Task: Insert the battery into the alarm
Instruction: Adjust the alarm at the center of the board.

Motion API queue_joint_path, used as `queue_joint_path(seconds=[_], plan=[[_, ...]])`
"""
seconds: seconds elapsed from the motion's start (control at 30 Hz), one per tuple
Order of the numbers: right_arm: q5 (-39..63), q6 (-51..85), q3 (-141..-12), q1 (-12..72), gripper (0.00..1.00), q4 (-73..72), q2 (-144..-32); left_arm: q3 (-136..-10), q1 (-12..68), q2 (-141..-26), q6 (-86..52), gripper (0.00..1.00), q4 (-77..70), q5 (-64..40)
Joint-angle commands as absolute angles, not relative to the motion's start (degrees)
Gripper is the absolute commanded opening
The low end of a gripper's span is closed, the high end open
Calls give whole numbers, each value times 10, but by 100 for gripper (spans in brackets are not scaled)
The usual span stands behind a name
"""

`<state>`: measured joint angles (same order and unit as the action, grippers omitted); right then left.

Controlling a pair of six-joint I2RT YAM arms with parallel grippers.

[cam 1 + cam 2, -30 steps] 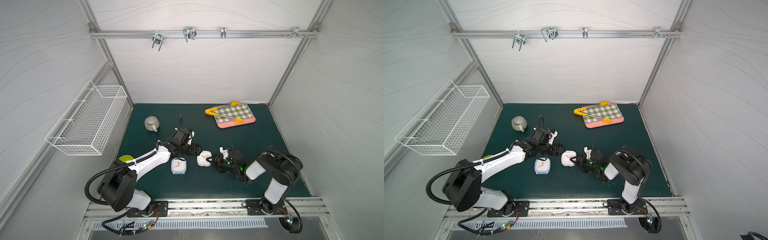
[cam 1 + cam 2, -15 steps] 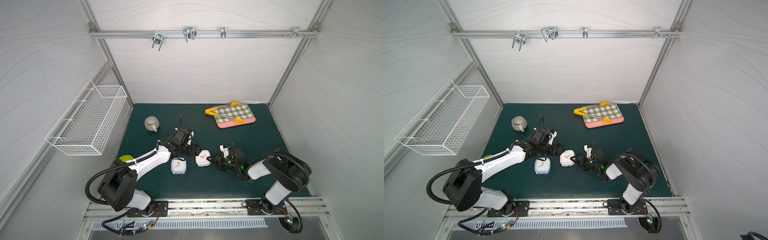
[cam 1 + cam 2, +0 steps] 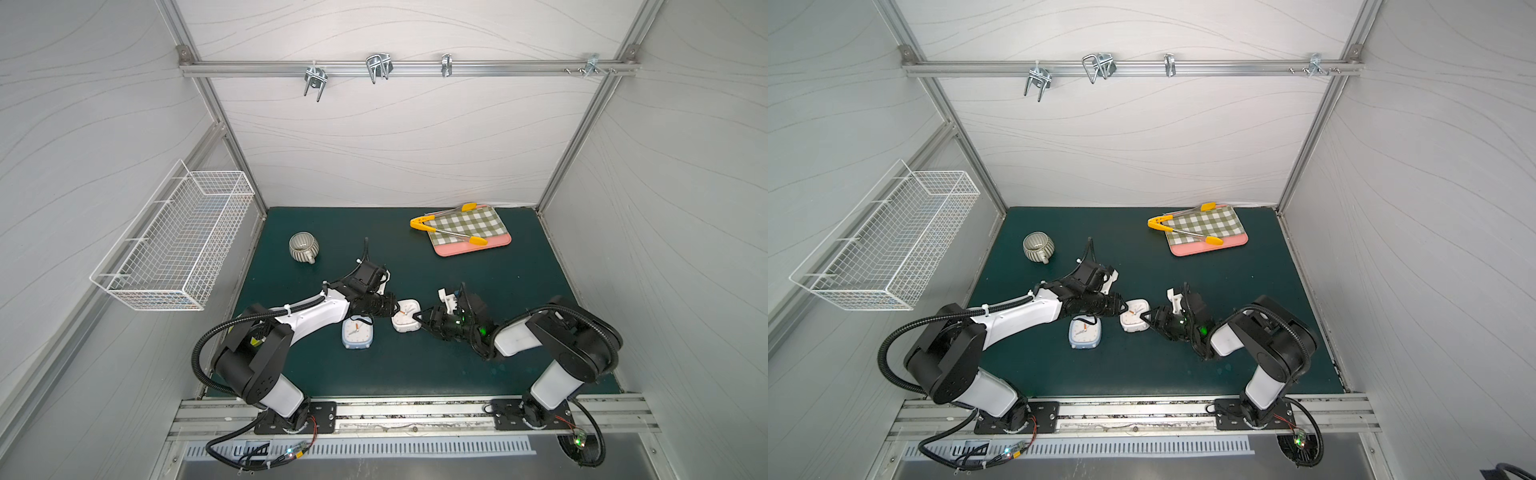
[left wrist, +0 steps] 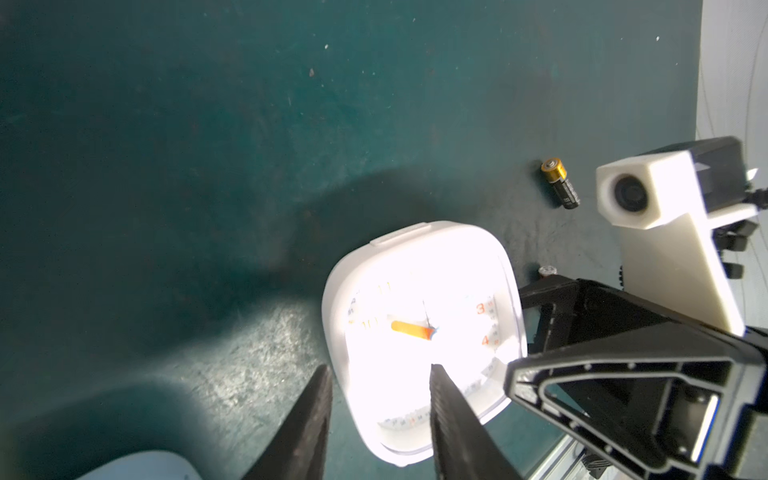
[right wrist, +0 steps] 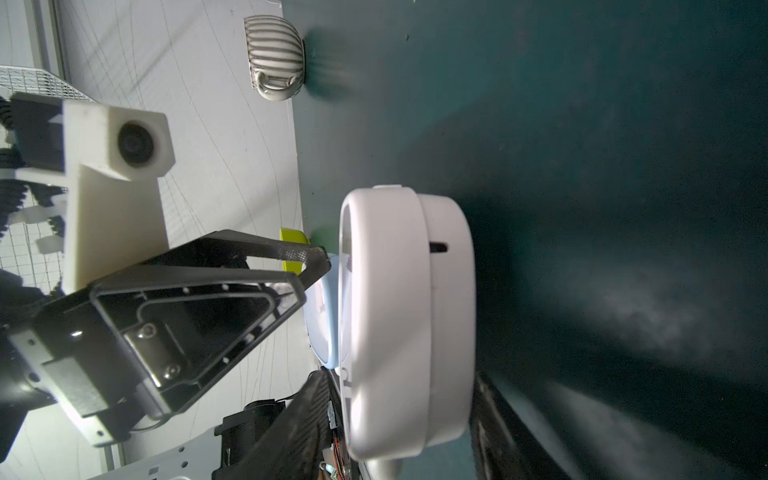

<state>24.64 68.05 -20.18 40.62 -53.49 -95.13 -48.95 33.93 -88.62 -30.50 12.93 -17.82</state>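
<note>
A white alarm clock is held tilted above the mat's middle. My right gripper is shut on it, one finger on its face and one on its back. The clock's back shows a small slot. My left gripper reaches the clock's other side with its jaws narrowly apart. One finger crosses the bright face, and mat shows between the other finger and the clock's edge. A gold-and-black battery lies on the mat behind the clock, near the right wrist camera.
A pale blue clock lies face up on the mat just under the left gripper. A striped mug stands at the back left. At the back right, yellow tongs lie on a checked board. A wire basket hangs on the left wall.
The left gripper has shifted slightly toward the front beside the white clock and its jaws have narrowed. The right arm is still holding the clock in about the same place.
</note>
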Motion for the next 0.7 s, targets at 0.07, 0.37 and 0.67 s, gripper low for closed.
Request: queue_joint_path(seconds=[0.07,0.37,0.67], plan=[[266,667,-227,403,56,-554,-972,-492,342,-899,-313,41,108,-187],[277,656,-249,403,56,-552,-990,-480,342,-909,-317,40,91,-187],[274,648,-250,403,44,-542,-983,-476,342,-889,-315,44,89,-178]])
